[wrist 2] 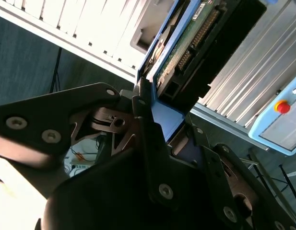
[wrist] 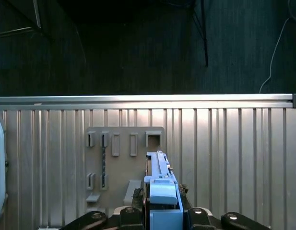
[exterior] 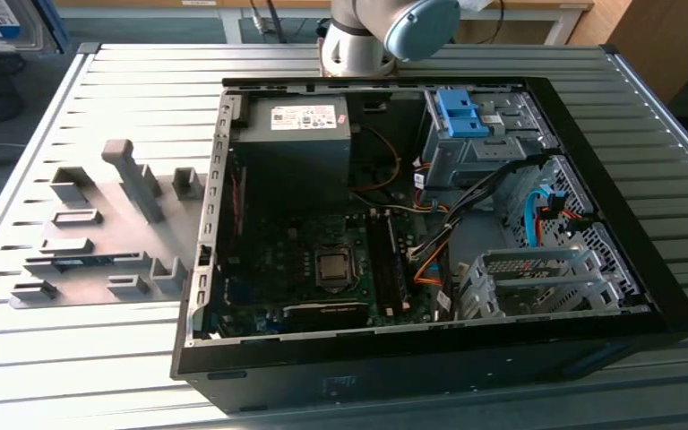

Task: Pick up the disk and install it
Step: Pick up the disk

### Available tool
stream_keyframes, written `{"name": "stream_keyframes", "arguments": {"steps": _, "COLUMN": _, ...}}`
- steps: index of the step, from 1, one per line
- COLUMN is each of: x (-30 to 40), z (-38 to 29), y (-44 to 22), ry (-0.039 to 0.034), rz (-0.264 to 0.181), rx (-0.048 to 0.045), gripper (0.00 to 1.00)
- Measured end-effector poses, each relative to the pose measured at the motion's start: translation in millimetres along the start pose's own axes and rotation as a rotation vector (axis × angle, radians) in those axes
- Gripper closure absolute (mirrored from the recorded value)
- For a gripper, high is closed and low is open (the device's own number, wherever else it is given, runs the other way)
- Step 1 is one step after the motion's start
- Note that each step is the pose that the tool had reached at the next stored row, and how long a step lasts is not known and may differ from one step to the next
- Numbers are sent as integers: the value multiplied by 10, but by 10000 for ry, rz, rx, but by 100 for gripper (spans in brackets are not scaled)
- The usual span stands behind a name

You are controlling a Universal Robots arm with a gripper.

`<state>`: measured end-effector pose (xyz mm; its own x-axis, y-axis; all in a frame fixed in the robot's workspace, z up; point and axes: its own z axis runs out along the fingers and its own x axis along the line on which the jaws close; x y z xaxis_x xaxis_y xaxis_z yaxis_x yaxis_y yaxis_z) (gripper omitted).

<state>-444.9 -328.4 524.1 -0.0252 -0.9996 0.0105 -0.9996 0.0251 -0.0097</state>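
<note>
Between the fingers of the hand [wrist: 162, 207], clamped edge-on in both wrist views: the disk [wrist: 159, 167], gripped across its blue plastic carrier frame, jaws closed down to the width of that frame, nothing else in the grip. Beyond the fingertips and apart from the disk: a grey fixture plate [wrist: 121, 148] with upright slots and pockets, lying on the ribbed bench [wrist: 234, 143]. Judged from this, lifted free and in transit, not yet inside the computer case [exterior: 679, 309].

To do this carrying step well:
- Hold the clamp firm but not crushing, given the likely slight give of a thin plastic frame and the smooth faces of the fingers.
- Move without sudden turns, with most of the disk [wrist 2: 195, 33] standing out past the fingertips and probably heavy enough to lever in the grip.
- Guard the bare underside seen in the second wrist view, a green circuit board [wrist 2: 186, 48] with rows of small metal contacts. No contact of that face with sheet metal.
- Hold the long edge straight during the carry.

About materials and shapes:
- Frame: blue, smooth, thin-walled.
- Drive body: flat and rectangular, hard-edged.
- Hand [wrist 2: 169, 125]: black matte links with round screw heads.
- Bench: pale metal slats with long parallel grooves.
- Inside the case, in the exterior view: a grey perforated steel drive cage [exterior: 476, 152], a dark motherboard [exterior: 320, 260], and loose orange, black and blue cables [exterior: 440, 242].
</note>
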Motion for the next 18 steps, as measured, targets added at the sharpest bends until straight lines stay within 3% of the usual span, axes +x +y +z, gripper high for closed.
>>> {"name": "stream_keyframes", "arguments": {"steps": 2, "x": 0, "z": -50, "y": -1, "ry": 0, "rz": 0, "rx": -1, "gripper": 63}}
{"name": "stream_keyframes", "arguments": {"steps": 18, "x": 0, "z": -50, "y": -3, "ry": 9, "rz": 0, "rx": 0, "gripper": 63}}
